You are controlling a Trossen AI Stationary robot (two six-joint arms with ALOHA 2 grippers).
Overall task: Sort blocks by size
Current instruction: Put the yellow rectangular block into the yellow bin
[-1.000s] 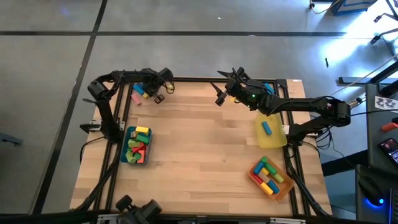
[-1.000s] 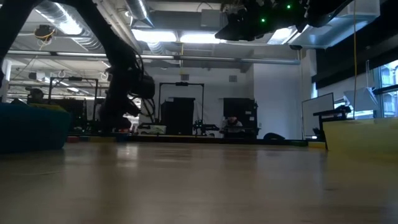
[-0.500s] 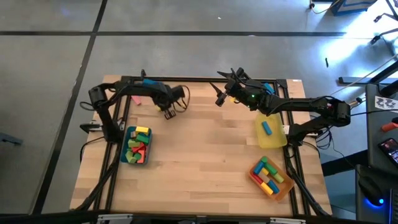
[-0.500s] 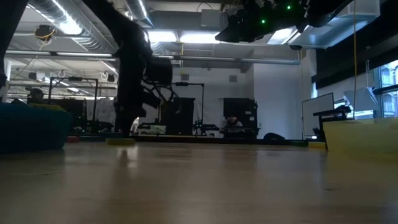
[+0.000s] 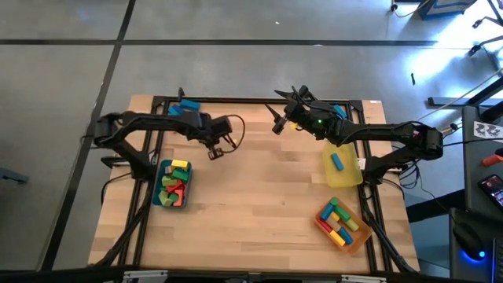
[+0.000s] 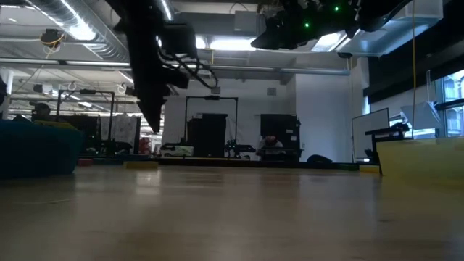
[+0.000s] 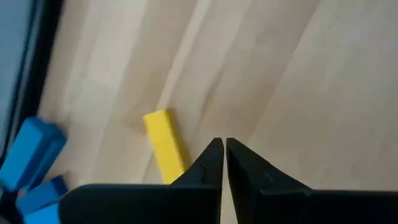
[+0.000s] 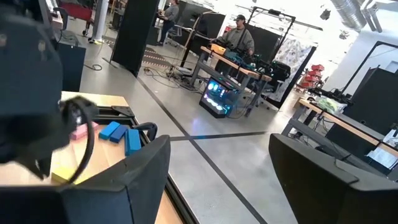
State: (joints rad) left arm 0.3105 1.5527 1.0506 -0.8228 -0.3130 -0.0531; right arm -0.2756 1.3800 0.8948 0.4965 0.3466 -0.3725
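Left pincer (image 7: pixel 220 163) pinched together, empty, hanging over the desk (image 5: pixel 259 196) near a yellow block (image 7: pixel 164 146) and blue blocks (image 7: pixel 31 152) at the far edge. Right pincer (image 5: pixel 277 122) spread apart, holding nothing, up high at the back.

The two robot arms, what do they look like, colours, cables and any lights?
Both arms are dark, slim and jointed. The left claw has black pointed fingers and looping black cables. The right claw has pointed dark fingers; small green lights glow behind it.

Wooden table (image 5: pixel 259 196) bears three trays (two block-filled) (image 5: pixel 172 184).
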